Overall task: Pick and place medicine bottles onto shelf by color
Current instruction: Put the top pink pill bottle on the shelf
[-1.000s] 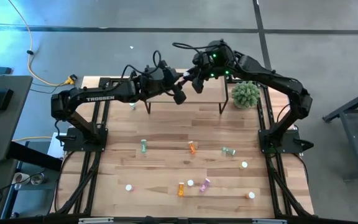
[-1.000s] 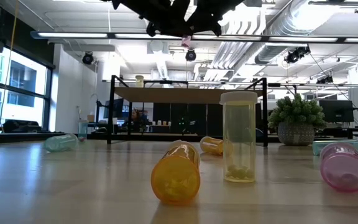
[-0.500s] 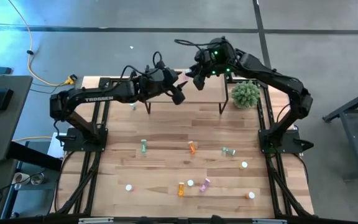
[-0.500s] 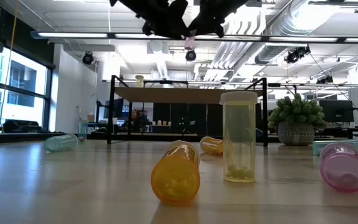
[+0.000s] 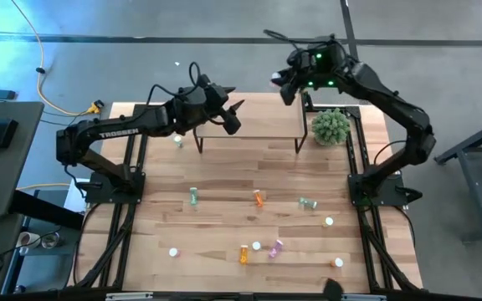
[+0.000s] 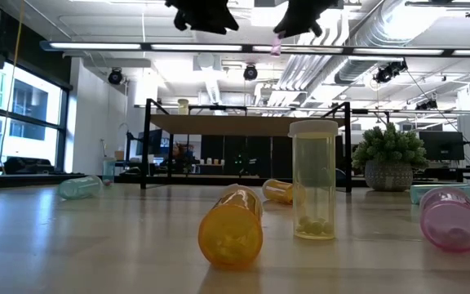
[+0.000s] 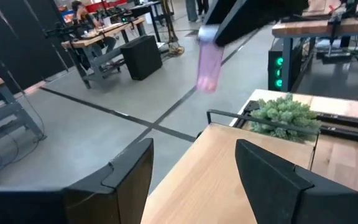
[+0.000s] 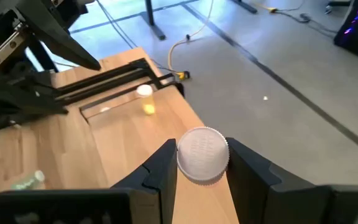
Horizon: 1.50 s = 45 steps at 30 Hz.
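Right gripper [image 5: 279,80] is clamped on a pink bottle [image 7: 209,65] with a white cap [image 8: 202,155], held in the air beyond the shelf's [image 5: 262,125] far right edge. Left gripper [image 5: 232,117], fingers [image 7: 129,171] apart and empty, hangs over the shelf's left part, well apart from the bottle.

Two dark jointed arms, white TROSSEN lettering, black cables, apparently green indicator lights

Both arms are cropped by the low view's top edge. The right end effector [image 8: 202,163] hides all but the white cap of its bottle [image 8: 202,154]; the bottle's body appears blurred pink in the left wrist view.
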Available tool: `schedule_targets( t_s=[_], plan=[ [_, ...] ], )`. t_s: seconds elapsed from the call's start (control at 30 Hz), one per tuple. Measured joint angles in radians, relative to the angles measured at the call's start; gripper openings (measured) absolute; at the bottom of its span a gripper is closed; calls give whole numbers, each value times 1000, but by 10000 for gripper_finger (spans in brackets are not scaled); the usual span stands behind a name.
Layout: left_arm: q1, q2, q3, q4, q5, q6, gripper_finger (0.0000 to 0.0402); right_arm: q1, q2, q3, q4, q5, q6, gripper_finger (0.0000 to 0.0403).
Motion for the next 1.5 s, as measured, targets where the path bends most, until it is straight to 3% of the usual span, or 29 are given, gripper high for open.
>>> schedule_targets(
  t_s=[0.27,0.5,0.67,1.5],
  plan=[
    [0,-20,0,-14,-3,12,216,-65,-45,-4,-134,27,-51,104],
    [0,-22,0,-14,-3,12,218,-91,-37,-287,45,-13,3,104],
    [0,-22,0,-14,-3,12,216,-114,-39,-401,142,-12,46,104],
    [0,-21,0,-14,-3,11,218,-124,-38,-474,123,51,33,104]
  ],
)
